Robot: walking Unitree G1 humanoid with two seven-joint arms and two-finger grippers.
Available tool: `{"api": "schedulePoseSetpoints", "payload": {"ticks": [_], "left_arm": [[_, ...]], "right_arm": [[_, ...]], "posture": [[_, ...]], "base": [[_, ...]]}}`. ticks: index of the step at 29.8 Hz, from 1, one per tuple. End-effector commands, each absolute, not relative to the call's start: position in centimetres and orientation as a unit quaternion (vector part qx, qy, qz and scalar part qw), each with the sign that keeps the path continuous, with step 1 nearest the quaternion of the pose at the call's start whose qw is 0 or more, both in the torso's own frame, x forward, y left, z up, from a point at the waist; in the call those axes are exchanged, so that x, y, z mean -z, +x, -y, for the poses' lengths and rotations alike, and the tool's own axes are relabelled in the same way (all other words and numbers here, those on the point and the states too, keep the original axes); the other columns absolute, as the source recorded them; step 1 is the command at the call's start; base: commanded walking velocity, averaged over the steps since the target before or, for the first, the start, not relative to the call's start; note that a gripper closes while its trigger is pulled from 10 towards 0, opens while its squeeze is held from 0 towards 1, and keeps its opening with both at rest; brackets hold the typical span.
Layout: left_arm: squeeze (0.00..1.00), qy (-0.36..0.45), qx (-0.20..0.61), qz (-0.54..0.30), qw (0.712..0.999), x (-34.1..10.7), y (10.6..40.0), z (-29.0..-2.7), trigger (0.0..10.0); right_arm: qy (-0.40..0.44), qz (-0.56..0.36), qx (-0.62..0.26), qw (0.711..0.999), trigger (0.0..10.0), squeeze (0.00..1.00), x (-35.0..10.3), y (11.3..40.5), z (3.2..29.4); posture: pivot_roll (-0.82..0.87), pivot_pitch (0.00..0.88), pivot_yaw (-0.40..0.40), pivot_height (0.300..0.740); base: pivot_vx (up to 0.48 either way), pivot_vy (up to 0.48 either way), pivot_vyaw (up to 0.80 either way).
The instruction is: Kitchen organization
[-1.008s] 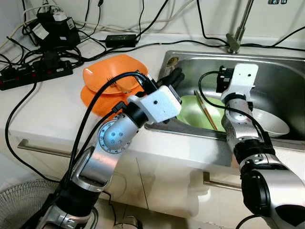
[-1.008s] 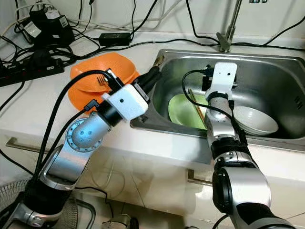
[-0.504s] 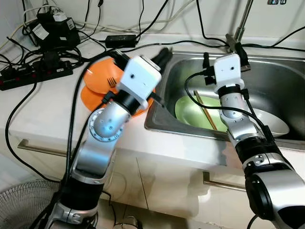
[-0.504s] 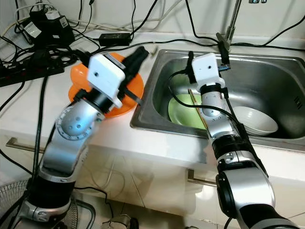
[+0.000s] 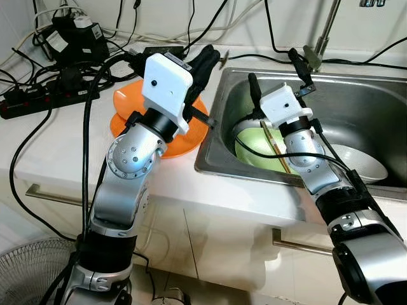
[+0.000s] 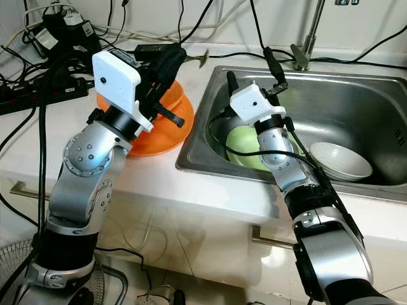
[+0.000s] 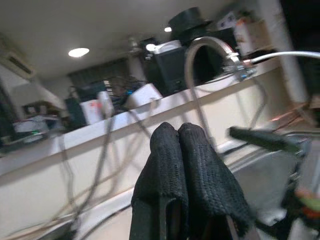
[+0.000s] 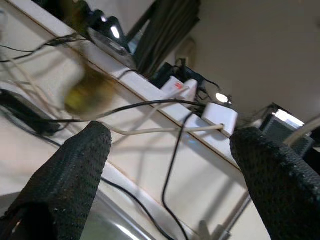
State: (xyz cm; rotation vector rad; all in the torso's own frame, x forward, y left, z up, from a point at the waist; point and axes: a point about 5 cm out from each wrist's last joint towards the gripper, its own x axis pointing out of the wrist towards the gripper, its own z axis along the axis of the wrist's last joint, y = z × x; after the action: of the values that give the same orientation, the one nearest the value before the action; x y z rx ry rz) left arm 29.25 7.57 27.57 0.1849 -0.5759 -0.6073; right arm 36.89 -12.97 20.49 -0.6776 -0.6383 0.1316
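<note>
A stack of orange plates [image 5: 185,131] lies on the white counter just left of the steel sink [image 5: 369,95]. In the sink, a green plate [image 5: 257,149] carries a pair of chopsticks [image 5: 280,159], with a white bowl [image 5: 361,166] beside it. My left gripper [image 5: 208,56] is raised above the orange plates and points up toward the wall. Its fingers [image 7: 178,132] are shut with a thin object between them. My right gripper [image 5: 276,73] hangs over the sink's left part, above the green plate. It is tilted upward, and its fingers [image 8: 85,165] are spread wide open and empty.
A faucet [image 5: 316,56] stands behind the sink. Power strips, adapters and tangled black cables [image 5: 57,86] crowd the counter's back left. A fan [image 5: 25,273] sits on the floor at lower left. Cabinet handles [image 5: 299,238] run below the counter edge.
Both arms have lifted. The left gripper swung from the sink's left rim up over the orange plates. The right gripper rose out of the sink and tilted upward, moving left.
</note>
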Motion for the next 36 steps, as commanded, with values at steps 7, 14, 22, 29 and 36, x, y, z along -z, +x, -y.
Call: {"api": "schedulePoseSetpoints", "payload": {"ticks": [7, 14, 22, 29, 36], "left_arm": [[0.0, 0.092, 0.345, 0.304, 0.883, -28.8, 28.1, -6.3, 10.0], [0.0, 0.078, 0.374, 0.272, 0.883, -27.9, 28.1, -6.1, 10.0], [0.0, 0.064, 0.379, 0.252, 0.888, -27.4, 28.3, -6.3, 10.0], [0.0, 0.047, 0.375, 0.238, 0.895, -27.1, 28.7, -6.6, 10.0], [0.0, 0.038, 0.376, 0.23, 0.897, -26.8, 28.8, -6.6, 10.0]], "right_arm": [[-0.327, 0.313, -0.079, 0.888, 10.0, 0.0, -20.2, 36.6, 12.0], [-0.321, 0.317, -0.081, 0.889, 10.0, 0.0, -20.2, 36.5, 11.7], [-0.31, 0.316, -0.077, 0.893, 10.0, 0.0, -20.1, 36.4, 11.6], [-0.3, 0.323, -0.072, 0.894, 4.7, 0.0, -20.7, 36.4, 11.7], [-0.298, 0.323, -0.071, 0.895, 0.0, 0.0, -20.8, 36.5, 11.7]], "posture": [[0.16, 0.02, 0.089, 0.74], [0.16, 0.022, 0.092, 0.74], [0.16, 0.027, 0.095, 0.74], [0.16, 0.025, 0.096, 0.74], [0.16, 0.022, 0.096, 0.74]], "base": [[0.0, 0.0, 0.0], [0.0, 0.0, 0.0], [0.0, 0.0, 0.0], [0.0, 0.0, 0.0], [0.0, 0.0, 0.0]]}}
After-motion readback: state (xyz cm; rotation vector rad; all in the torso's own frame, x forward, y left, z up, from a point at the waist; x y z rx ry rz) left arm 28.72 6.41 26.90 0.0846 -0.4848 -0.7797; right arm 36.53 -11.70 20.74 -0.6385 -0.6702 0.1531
